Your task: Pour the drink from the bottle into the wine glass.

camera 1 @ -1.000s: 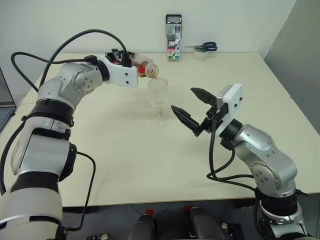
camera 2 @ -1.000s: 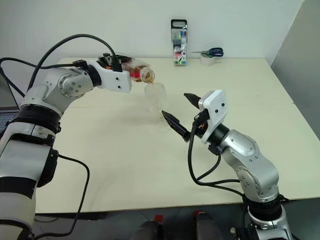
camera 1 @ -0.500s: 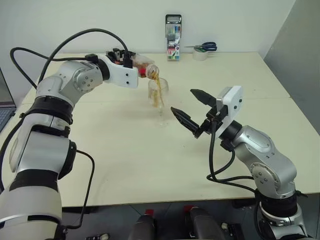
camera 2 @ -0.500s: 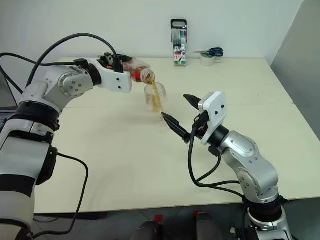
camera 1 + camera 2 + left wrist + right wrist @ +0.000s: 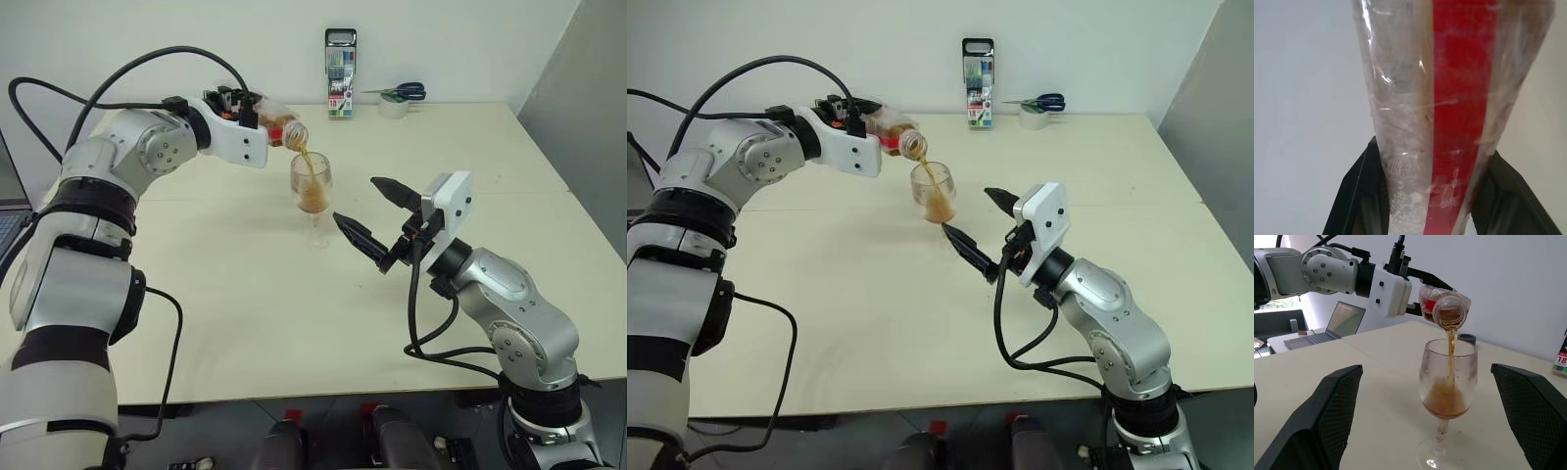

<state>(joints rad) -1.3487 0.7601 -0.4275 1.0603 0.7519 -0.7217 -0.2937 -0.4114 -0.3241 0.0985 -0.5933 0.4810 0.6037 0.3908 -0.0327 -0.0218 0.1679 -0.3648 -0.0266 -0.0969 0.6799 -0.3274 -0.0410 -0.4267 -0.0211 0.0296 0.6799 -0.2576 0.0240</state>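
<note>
My left gripper (image 5: 257, 119) is shut on the clear bottle (image 5: 279, 128), which has a red label strip (image 5: 1462, 98). The bottle is tipped nearly level, with its open mouth just above the rim of the wine glass (image 5: 312, 192). A thin amber stream of the drink (image 5: 1451, 350) falls from the mouth into the bowl, where a pool of it (image 5: 1445, 404) fills the lower third. The glass stands upright on the table. My right gripper (image 5: 356, 200) hovers open just right of the glass, its fingers (image 5: 1327, 416) spread wide and touching nothing.
A tall marker-pen case (image 5: 340, 60) stands at the table's far edge, with scissors on a tape roll (image 5: 396, 99) to its right. A laptop (image 5: 1338, 322) sits on a separate surface beyond the table's left side. The cream table (image 5: 245, 313) is bare toward the front.
The bottle has tipped slightly further and the drink has begun streaming out. The glass, empty a second ago, now holds amber liquid. My right gripper has stayed still.
</note>
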